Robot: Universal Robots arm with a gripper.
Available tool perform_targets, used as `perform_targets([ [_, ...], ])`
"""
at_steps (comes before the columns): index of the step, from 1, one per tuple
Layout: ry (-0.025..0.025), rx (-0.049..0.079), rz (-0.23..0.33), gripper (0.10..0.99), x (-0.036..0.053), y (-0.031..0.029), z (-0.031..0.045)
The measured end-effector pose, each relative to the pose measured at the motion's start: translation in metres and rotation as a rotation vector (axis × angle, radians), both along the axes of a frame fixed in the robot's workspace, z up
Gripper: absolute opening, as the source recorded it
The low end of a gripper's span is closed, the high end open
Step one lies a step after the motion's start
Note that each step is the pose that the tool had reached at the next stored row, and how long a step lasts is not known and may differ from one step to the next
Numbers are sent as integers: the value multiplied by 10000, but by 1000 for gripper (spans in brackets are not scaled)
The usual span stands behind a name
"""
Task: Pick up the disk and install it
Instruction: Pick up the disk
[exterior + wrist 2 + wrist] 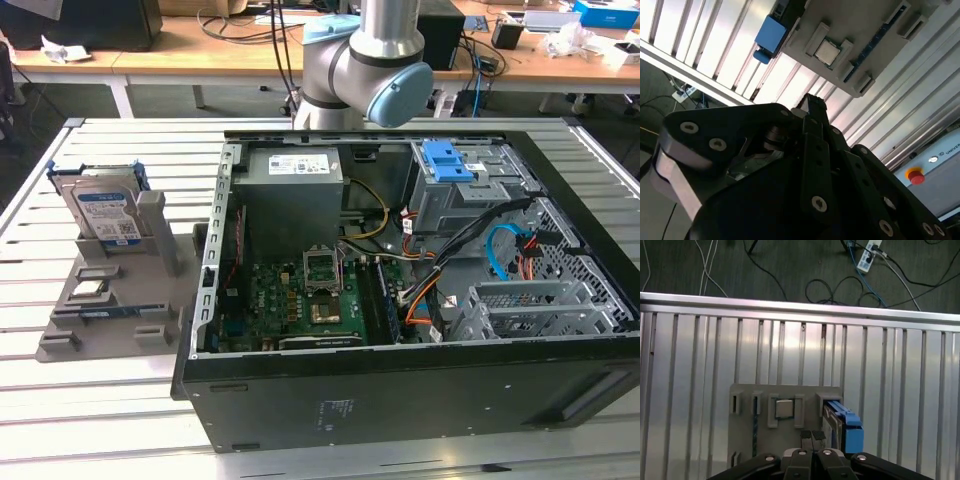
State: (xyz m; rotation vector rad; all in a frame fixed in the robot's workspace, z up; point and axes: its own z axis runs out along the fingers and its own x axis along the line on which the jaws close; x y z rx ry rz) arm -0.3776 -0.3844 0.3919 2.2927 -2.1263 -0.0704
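1. Standing on edge in a slot of the grey fixture tray (pixel 150 285), the disk (pixel 105 212) is at the exterior view's left. Its labelled face is turned to the camera and the blue bracket frames it. It is well apart from the open computer case (pixel 420 385), so it is not yet picked up or installed. Inside the case, the drive cage (pixel 470 195) with its blue latch is at the far corner toward the exterior view's right, beside the power supply box (pixel 295 175). The arm (pixel 365 65) rises behind the case.
2. In the second wrist view, the gripper (pixel 814 102) fills the foreground as a black linkage. Its fingertips are pressed together with nothing between them. Past them is the tray (pixel 865 20). A square processor chip (pixel 828 52) sits roughly in line with the tips, and the disk's blue bracket (pixel 771 35) is at the tray's end, off that line.
3. In the first wrist view, the gripper (pixel 812 438) looks down on the tray (pixel 742 440), closed and empty.
   - The disk (pixel 846 426) is seen edge-on from above, as a thin band capped in blue.
   - It stands well below and away from the fingertips, on the side away from the slim memory module (pixel 755 427).
   - The chip (pixel 785 409) lies below and beyond the tips.
   - By my reading, the tips sit high up and off to the side of the tray rather than over the disk, whose long top edge runs roughly along the tray's slots.
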Motion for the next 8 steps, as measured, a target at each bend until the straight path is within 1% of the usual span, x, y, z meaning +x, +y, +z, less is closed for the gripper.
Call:
perform_targets([
  [2,0,0,375,106,0,0,0],
  [7,1,0,955,106,0,0,1],
  [8,1,1,979,106,0,0,0],
])
